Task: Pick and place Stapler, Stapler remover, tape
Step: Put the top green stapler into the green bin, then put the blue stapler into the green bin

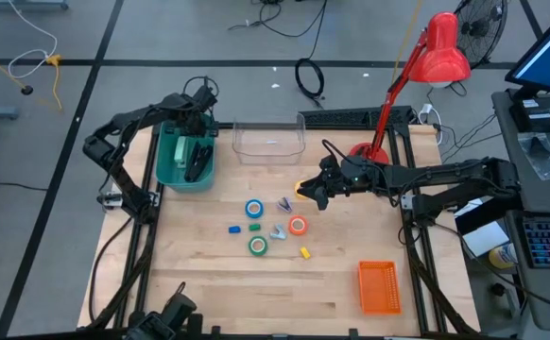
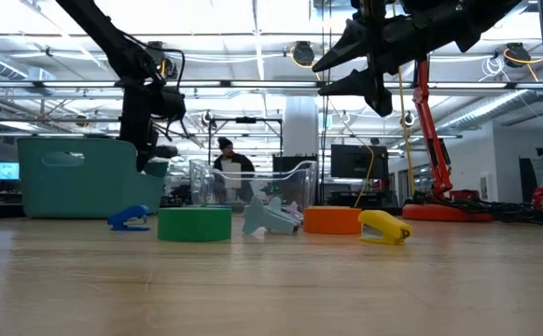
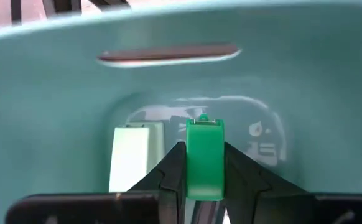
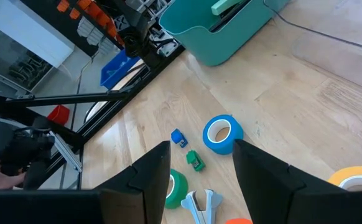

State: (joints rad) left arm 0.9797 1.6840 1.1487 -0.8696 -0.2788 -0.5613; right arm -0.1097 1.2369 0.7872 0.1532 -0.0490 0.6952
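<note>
In the upper left of the high view, the left gripper is reaching into the teal bin, its fingers clamped on a green stapler. The right gripper is hovering at centre with fingers apart, above the blue tape roll, orange tape roll and green tape roll lying on the table.

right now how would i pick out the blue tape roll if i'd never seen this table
Start at the teal bin at the table's back left. Below and right of it lies a cluster of small items; the blue tape roll is the ring nearest the bin, the only blue ring, with a pale centre.
</note>
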